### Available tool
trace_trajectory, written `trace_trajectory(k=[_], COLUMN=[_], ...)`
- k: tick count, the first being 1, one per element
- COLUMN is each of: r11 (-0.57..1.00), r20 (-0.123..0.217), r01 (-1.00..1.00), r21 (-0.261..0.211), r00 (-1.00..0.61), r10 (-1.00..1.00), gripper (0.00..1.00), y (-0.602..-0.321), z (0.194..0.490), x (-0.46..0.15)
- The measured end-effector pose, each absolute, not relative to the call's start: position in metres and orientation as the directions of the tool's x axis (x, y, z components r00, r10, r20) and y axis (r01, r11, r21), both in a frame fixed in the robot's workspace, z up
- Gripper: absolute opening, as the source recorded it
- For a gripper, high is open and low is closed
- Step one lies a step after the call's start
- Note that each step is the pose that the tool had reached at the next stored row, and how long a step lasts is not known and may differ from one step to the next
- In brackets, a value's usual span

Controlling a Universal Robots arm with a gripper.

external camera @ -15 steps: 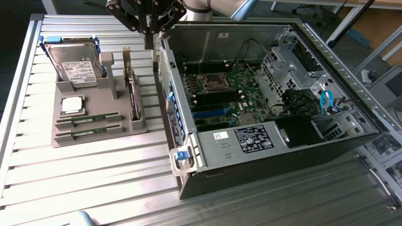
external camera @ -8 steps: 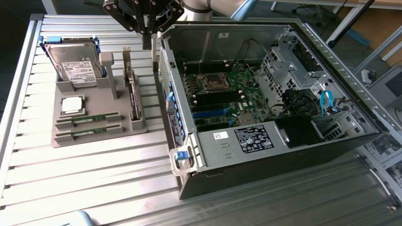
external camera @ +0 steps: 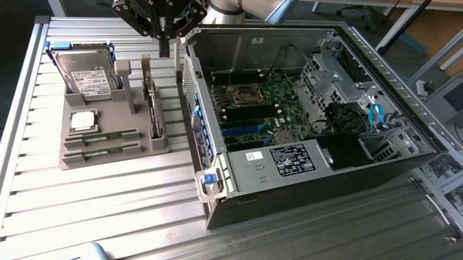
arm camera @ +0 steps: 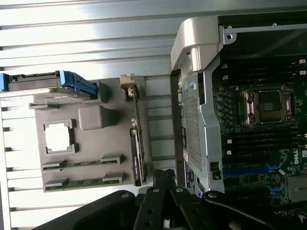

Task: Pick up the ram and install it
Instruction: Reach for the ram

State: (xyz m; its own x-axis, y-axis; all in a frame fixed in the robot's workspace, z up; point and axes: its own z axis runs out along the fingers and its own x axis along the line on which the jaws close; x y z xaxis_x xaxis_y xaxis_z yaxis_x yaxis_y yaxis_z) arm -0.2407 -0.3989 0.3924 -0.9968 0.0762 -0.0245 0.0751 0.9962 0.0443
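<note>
Two green ram sticks lie in the slots at the front of the grey holder tray (external camera: 108, 108), one (external camera: 101, 136) just behind the other (external camera: 101, 153). In the wrist view the same sticks (arm camera: 81, 165) (arm camera: 81, 182) sit side by side in the tray. My gripper (external camera: 165, 53) hangs above the gap between the tray and the open computer case (external camera: 304, 179), well behind the ram. Its fingers are shut together with nothing between them. The wrist view shows the gripper (arm camera: 163, 176) over the gap between the tray and the case.
The tray also holds a hard drive (external camera: 87, 76) in a blue bracket, a silver processor chip (external camera: 84, 120) and an upright expansion card (external camera: 153, 111). Inside the case lies the motherboard (external camera: 253, 108) with its processor socket (arm camera: 264, 105) and dark memory slots. Everything rests on a slatted aluminium table (external camera: 94, 206).
</note>
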Motion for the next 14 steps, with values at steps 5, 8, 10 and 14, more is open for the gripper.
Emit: trace_trajectory(k=[5,8,10,14], r11=[0.996,0.996,0.996,0.996], r20=[-0.024,-0.025,-0.025,-0.024], r01=[0.075,0.075,0.075,0.075], r21=[0.044,0.044,0.044,0.044], r00=[-0.997,-0.997,-0.997,-0.997], r10=[0.076,0.076,0.076,0.076], gripper=[0.11,0.11,0.11,0.11], y=[-0.399,-0.399,-0.399,-0.399], z=[0.392,0.392,0.392,0.392], x=[-0.245,-0.247,-0.25,-0.253])
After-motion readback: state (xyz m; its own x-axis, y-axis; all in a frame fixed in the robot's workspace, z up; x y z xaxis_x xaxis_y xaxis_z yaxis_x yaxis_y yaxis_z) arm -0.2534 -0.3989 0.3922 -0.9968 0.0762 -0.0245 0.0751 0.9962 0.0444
